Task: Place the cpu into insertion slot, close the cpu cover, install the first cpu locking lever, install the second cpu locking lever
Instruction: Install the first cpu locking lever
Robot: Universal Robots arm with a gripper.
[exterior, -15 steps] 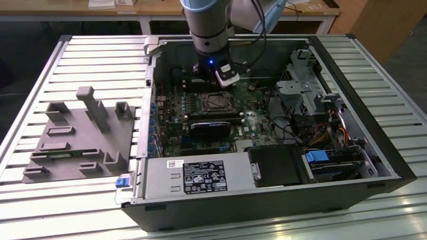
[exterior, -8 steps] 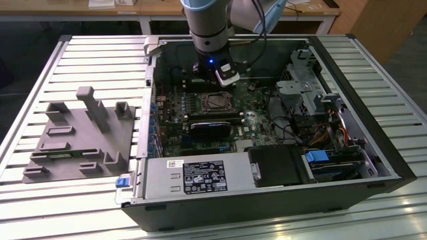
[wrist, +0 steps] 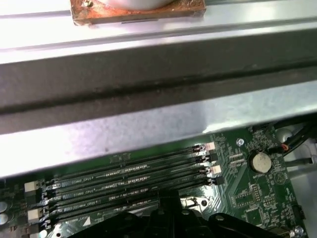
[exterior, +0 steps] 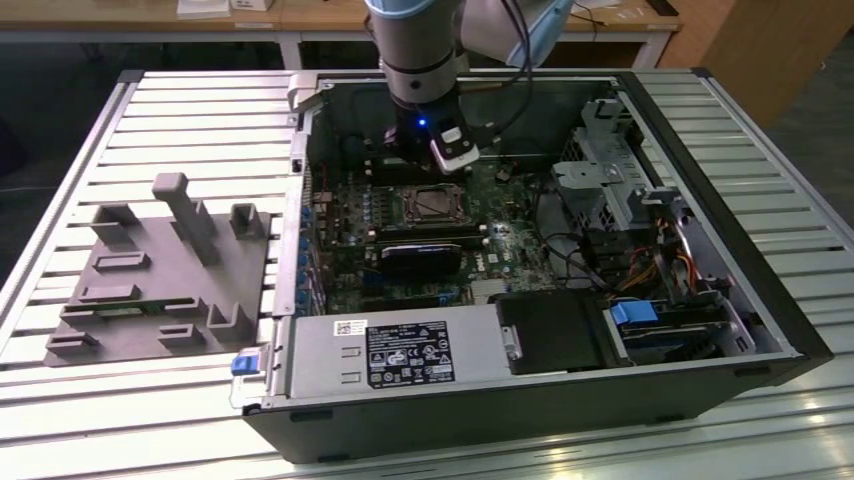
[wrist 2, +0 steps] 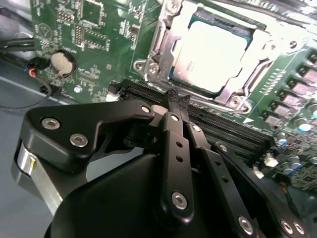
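in the insertion slot (wrist 2: 151, 59), exterior view's centre of the board: cpu (wrist 2: 210, 54), seated flat, with the silver cpu cover (wrist 2: 174, 47) apparently lowered around it. gripper (wrist 2: 178, 98) – fingers pressed together, holding nothing, tip over the memory slots (wrist 2: 136, 89) just beside the socket. step judged: locking levers – calls for fine, low tip placement.

We see the arm (exterior: 420, 60) reaching down into the open computer case (exterior: 747, 250), which lies on the slatted counter (exterior: 174, 110). Its hand (exterior: 424, 158) hangs over the motherboard (exterior: 514, 245), near the insertion slot (exterior: 430, 205). A grey fixture block (exterior: 160, 270) sits at the exterior view's left.
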